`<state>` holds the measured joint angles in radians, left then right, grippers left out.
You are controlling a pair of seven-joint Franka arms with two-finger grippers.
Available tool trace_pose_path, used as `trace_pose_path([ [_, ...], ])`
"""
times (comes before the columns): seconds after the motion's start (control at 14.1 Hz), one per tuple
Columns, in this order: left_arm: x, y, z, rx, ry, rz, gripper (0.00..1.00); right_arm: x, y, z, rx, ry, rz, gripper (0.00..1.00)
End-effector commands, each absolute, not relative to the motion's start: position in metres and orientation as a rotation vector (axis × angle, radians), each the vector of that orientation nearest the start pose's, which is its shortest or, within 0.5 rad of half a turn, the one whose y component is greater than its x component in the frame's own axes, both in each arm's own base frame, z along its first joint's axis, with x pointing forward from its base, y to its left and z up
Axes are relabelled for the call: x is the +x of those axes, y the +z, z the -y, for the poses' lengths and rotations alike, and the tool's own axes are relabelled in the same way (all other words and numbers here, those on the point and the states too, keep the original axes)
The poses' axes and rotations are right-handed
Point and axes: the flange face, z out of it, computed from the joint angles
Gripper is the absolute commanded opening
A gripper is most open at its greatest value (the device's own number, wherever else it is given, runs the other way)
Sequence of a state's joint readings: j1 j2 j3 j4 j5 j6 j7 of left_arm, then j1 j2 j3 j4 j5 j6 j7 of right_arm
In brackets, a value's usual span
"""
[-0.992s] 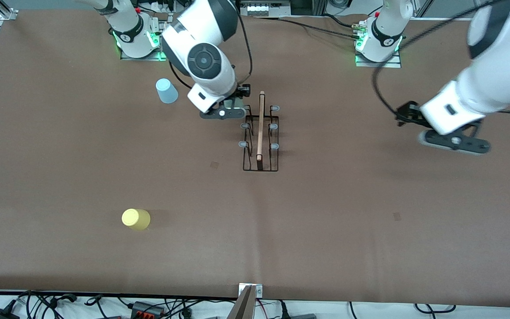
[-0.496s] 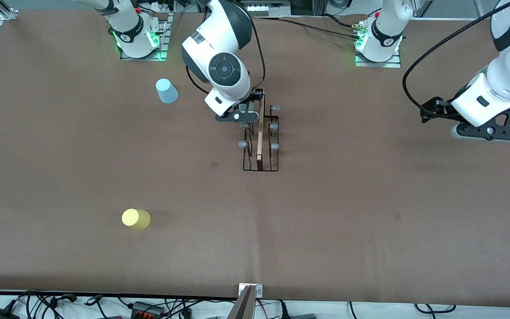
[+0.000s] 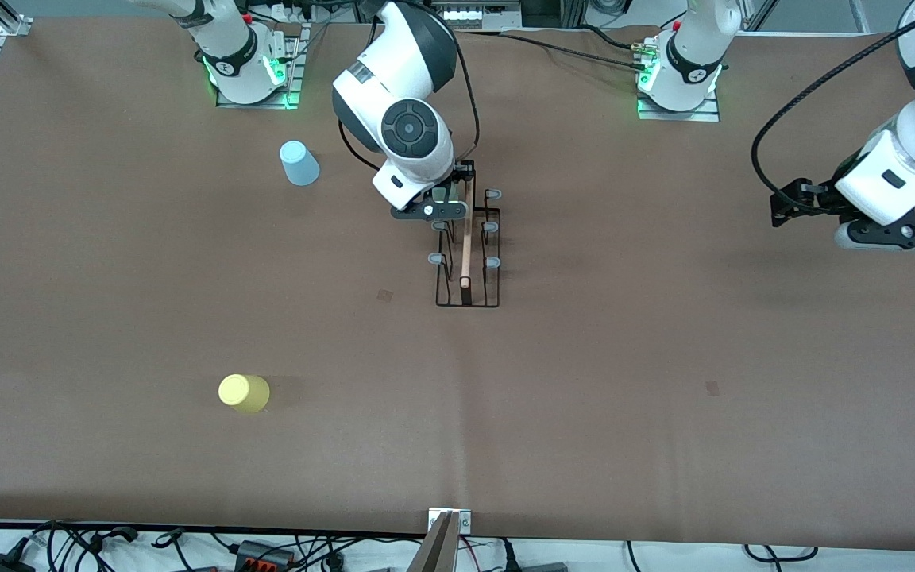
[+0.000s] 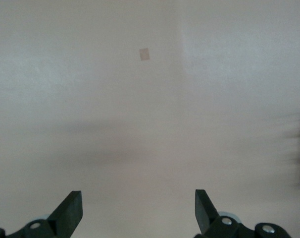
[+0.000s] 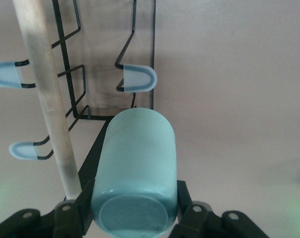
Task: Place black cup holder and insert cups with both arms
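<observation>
The right gripper is clamped on a pale green cup, one finger on each side of the cup's wall, the cup's flat base facing the wrist camera. It holds the cup over the end of the black cup holder farthest from the front camera, just beside the wooden rod handle and close to one grey-blue peg tip. Whether the cup already sits on a peg is hidden by the cup itself. In the front view the right arm's wrist covers most of the cup.

The left gripper hangs over bare table near the left arm's end, its fingers spread wide and holding nothing.

The cup holder stands mid-table with its pegs bare apart from the one hidden at the right gripper. A light blue cup stands upside down toward the right arm's base. A yellow cup, also upside down, stands much nearer the front camera, well apart from the holder.
</observation>
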<state>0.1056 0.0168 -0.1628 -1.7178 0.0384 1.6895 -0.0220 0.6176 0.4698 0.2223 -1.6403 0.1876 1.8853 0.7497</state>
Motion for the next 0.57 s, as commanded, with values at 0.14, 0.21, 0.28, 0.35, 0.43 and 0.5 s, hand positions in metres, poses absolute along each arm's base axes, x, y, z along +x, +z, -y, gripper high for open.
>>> trace_pose_path([
  [0.14,0.547,0.577,0.040,-3.103,0.005,-0.063,1.00,0.443,0.310,-0.494,-3.054,0.521,-0.023,0.21],
  [0.21,0.547,0.577,0.045,-3.103,-0.002,-0.074,1.00,0.443,0.306,-0.494,-3.056,0.520,-0.023,0.25],
  [0.28,0.548,0.579,0.045,-3.110,-0.020,-0.071,1.00,0.444,0.302,-0.493,-3.063,0.519,-0.025,0.46],
  [0.35,0.549,0.580,0.045,-3.111,-0.028,-0.071,1.00,0.444,0.300,-0.493,-3.065,0.525,-0.030,0.99],
  [0.43,0.550,0.582,0.044,-3.111,-0.032,-0.067,1.00,0.446,0.300,-0.491,-3.066,0.531,-0.036,1.00],
  [0.5,0.551,0.582,0.042,-3.115,-0.035,-0.061,1.00,0.449,0.306,-0.489,-3.064,0.519,-0.065,1.00],
])
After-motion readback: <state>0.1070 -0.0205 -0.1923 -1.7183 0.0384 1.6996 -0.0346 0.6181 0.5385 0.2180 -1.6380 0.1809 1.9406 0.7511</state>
